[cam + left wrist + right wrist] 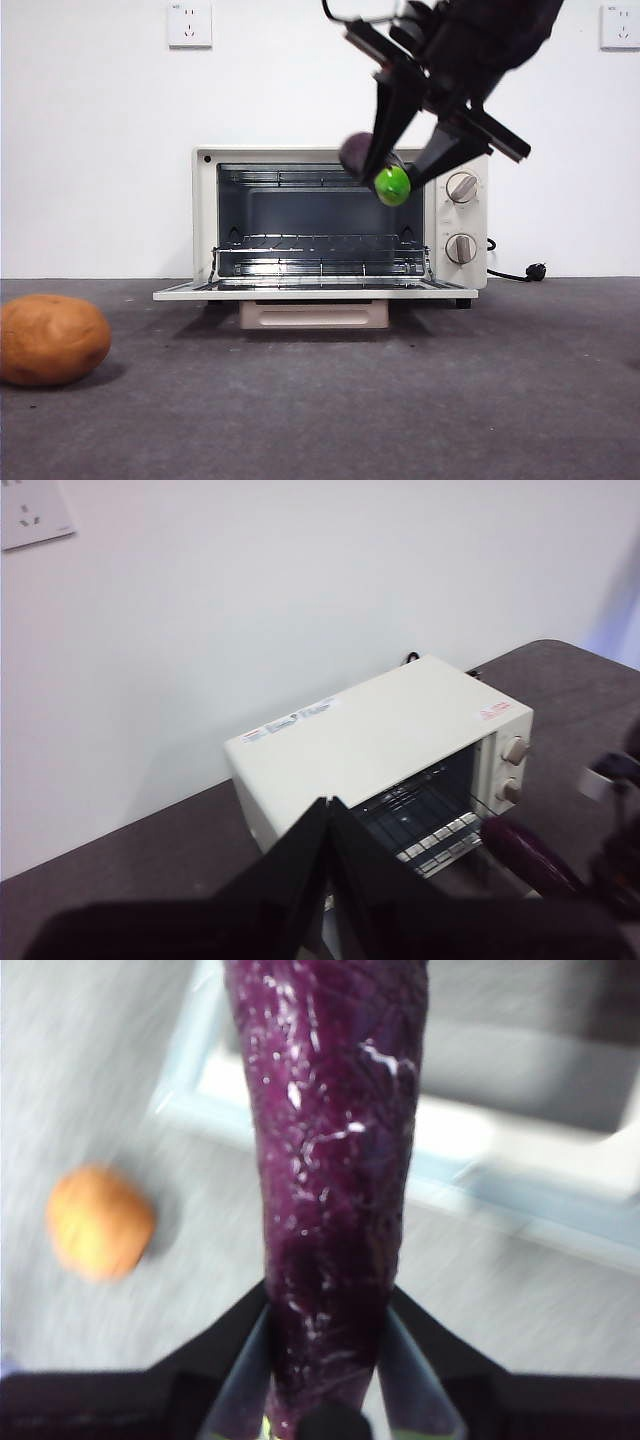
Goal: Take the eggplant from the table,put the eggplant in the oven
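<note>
Far left, near the front edge of the table: a round orange-brown potato, not part of the job, well apart from everything else.

Centre: the oven sits w/ its door dropped flat toward the near side, wire rack bare inside. Two knobs on its right panel.

Upper right: the right gripper comes in from above, jaws clamped on the eggplant. Eggplant is off the table, in the air in front of the oven's upper right opening, about level w/ the top of the cavity. Green cap points toward the near side, purple body toward the oven. The right wrist view confirms it: purple body pinched narrow between both jaws, running out ahead toward the open door.

Left gripper waits high and back on the left, looking down on the oven top; jaws look pressed together, holding nothing.

Step in hand, as I read it: carry done, insertion next. To do it well:
- Drop lower first, so the eggplant clears the top edge of the opening and lines up just above the rack.
- Shift left toward the cavity's middle; it now hangs close to the right wall and knob panel.
- Go in purple end first, keep it roughly level.
- Watch the upper jaw and wrist vs the oven's top frame.
- Let go only once the body rests on the rack, else it may roll onto the door.
</note>
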Motion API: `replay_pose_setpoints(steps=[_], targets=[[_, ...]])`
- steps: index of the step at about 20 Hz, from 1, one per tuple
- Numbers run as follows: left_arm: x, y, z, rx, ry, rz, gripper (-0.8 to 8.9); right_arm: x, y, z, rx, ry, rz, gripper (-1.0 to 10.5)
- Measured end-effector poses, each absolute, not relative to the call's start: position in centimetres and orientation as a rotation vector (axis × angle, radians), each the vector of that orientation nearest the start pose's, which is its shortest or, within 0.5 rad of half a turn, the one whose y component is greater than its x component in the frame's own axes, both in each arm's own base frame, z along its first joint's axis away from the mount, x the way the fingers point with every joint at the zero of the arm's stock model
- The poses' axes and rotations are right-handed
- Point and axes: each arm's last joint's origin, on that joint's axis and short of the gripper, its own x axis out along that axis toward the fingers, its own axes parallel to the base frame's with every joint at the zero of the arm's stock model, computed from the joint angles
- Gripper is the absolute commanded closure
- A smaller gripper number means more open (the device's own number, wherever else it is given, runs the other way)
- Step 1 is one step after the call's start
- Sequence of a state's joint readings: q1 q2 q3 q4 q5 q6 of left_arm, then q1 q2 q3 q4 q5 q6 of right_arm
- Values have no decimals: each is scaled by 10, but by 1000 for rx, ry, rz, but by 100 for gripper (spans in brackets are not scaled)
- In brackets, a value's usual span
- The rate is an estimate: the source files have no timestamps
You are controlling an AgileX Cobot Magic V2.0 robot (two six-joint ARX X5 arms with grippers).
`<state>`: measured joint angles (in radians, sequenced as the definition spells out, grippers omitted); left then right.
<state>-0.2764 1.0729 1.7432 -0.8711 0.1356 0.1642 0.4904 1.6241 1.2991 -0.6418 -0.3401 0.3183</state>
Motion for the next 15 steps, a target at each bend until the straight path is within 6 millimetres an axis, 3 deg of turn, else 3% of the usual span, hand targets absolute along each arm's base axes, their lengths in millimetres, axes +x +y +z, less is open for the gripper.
replay_pose_setpoints(steps=[4,9,15], targets=[[135,-45,515,177,169,-444,819,332,169,266,263,1104,601,955],[135,-45,515,177,175,-444,819,377,183,259,341,1112,602,955],[132,-44,513,179,192,-446,819,417,201,243,437,1106,582,955]])
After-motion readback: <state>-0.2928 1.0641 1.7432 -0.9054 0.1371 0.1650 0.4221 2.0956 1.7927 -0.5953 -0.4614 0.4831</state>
